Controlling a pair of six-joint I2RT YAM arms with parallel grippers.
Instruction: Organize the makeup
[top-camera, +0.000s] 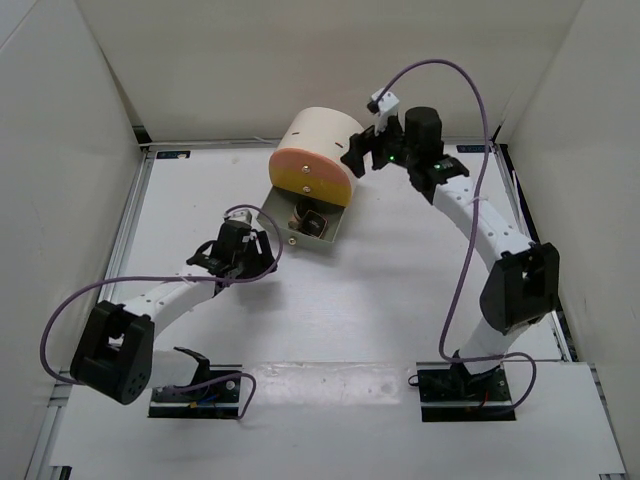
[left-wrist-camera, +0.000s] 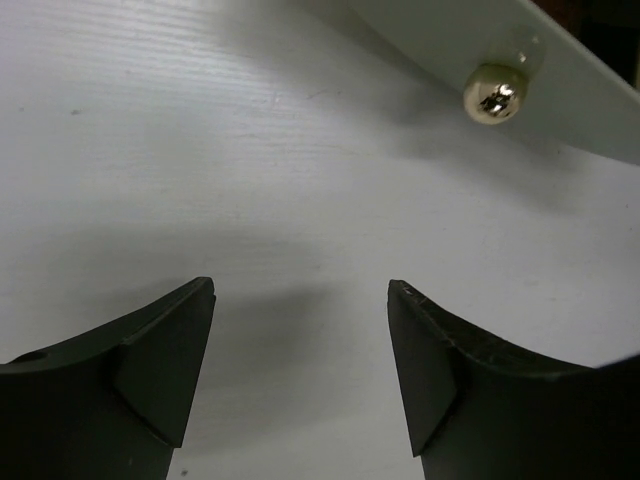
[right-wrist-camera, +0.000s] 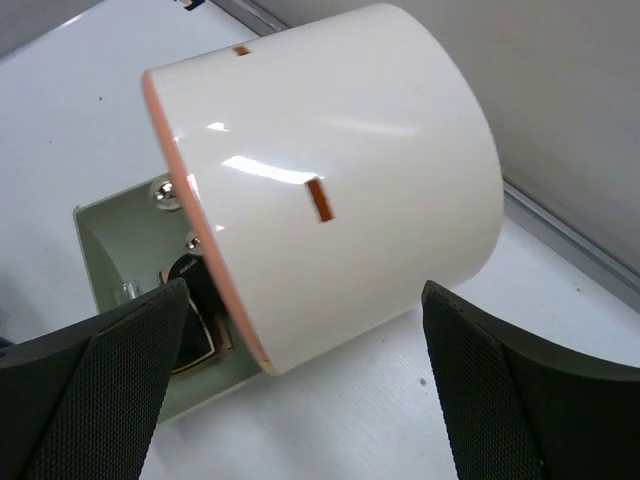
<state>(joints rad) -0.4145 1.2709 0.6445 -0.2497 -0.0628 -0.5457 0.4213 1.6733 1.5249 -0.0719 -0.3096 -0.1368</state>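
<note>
Your left claw (left-wrist-camera: 300, 300), open and empty, sat just before the drawer (top-camera: 330, 236) of makeup (top-camera: 310, 218), nearer than your empty, wide-open right claw (right-wrist-camera: 305, 288).

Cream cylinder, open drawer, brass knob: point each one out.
Cream cylinder (right-wrist-camera: 350, 170): right wrist view, on its curved side.
Open drawer (right-wrist-camera: 110, 250): right wrist view, on its bare inner wall.
Brass knob (left-wrist-camera: 494, 94): left wrist view, on its round head.
</note>
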